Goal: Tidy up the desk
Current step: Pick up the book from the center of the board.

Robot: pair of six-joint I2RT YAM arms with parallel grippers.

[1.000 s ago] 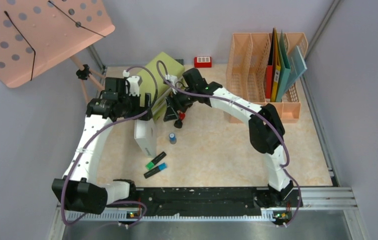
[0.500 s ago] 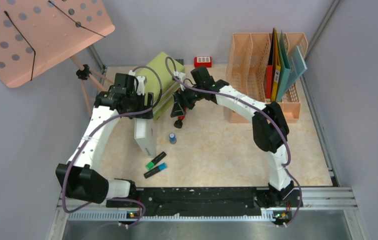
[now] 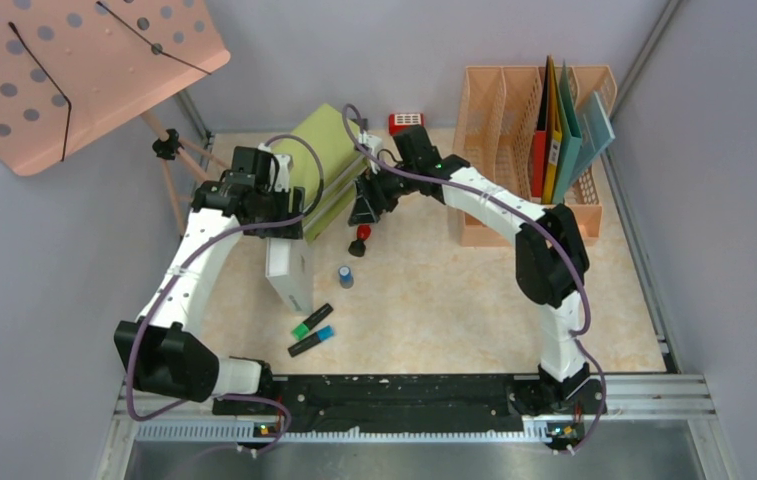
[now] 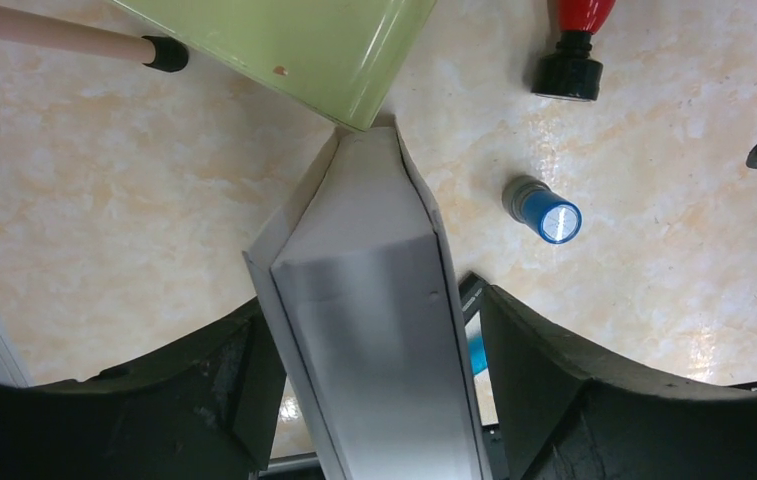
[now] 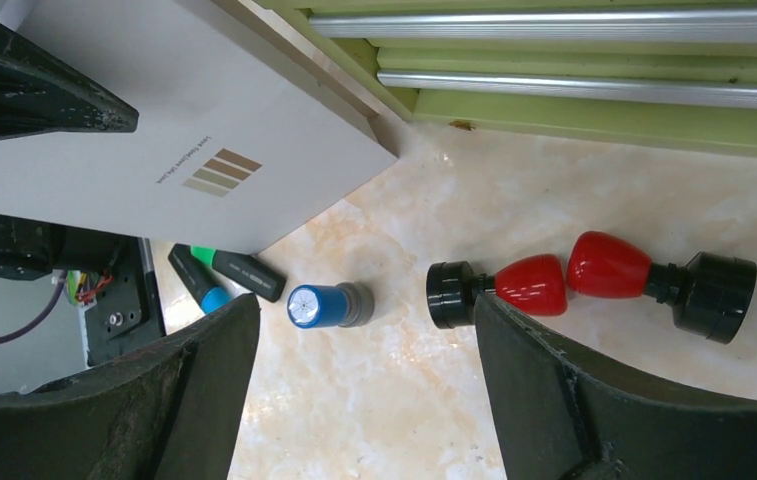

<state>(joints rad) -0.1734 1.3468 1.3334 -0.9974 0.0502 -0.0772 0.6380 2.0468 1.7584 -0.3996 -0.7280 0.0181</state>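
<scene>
Beige marble-patterned desk (image 3: 434, 310) lay flat between grey walls, under both arms; left gripper (image 4: 369, 320) stood with jaws apart, straddling a white cardboard box (image 4: 354, 230) just beside a green metal cabinet (image 4: 294, 45); right gripper (image 5: 364, 325) hung spread and empty near two red-handled stamps.

The left arm (image 3: 186, 275) is seen arched up from its base and bent inward, the wrist turned downward. The left gripper (image 4: 369, 300) is set astride an upright white box (image 4: 374, 330): one finger (image 4: 204, 390) is laid against its side, and a thin gap is left at the other. The right arm (image 3: 499, 205) is stretched far forward and across, elbow raised. The right gripper (image 5: 366, 310) is pointed more sideways than down, its fingers (image 5: 154, 400) spread wide, gripping nothing.
</scene>
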